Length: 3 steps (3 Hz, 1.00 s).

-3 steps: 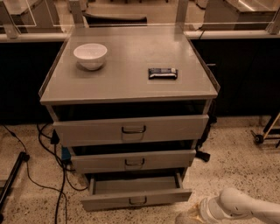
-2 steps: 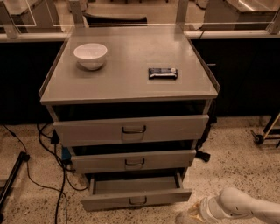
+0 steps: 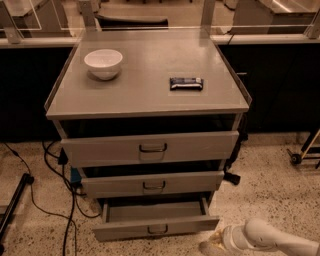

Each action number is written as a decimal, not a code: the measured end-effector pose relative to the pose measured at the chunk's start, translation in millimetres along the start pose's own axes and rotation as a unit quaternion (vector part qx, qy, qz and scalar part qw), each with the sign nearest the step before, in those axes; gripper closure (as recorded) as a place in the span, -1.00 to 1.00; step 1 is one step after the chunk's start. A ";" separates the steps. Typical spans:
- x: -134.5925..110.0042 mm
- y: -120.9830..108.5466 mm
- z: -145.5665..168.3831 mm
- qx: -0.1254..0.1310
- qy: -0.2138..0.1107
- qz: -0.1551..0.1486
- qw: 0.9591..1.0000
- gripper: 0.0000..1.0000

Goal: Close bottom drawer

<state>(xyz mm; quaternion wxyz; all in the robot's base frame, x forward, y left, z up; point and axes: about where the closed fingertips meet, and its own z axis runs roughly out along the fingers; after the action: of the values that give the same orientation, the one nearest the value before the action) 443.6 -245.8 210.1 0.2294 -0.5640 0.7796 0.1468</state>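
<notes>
The bottom drawer (image 3: 156, 227) stands pulled out beneath the counter's (image 3: 150, 102) front edge, its long front running left to right; the gripper (image 3: 212, 246) hangs low below the front-right corner, just off that front's right end; open or closed, I cannot tell.

We find the bottom drawer (image 3: 156, 229) at lower centre, under the middle drawer (image 3: 152, 183); our gripper (image 3: 210, 246) sits lower right, just beside the bottom drawer's front corner

Lab or workshop setting: grey metal cabinet (image 3: 150, 97) on speckled floor (image 3: 270, 192), loose cables (image 3: 68, 220), glass-screened benches (image 3: 280, 15) behind. Gripper (image 3: 212, 246) low at bottom right, near floor.
</notes>
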 end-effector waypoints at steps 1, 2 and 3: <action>-7.2 -6.8 32.1 0.009 -0.043 -0.021 0.999 1.00; -24.0 -7.7 64.3 0.014 -0.096 -0.047 0.994 1.00; -24.7 -7.6 68.1 0.015 -0.098 -0.056 0.994 1.00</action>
<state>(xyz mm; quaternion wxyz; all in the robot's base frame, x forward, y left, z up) 470.2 -195.0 165.2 0.3206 -0.5864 0.7226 0.1765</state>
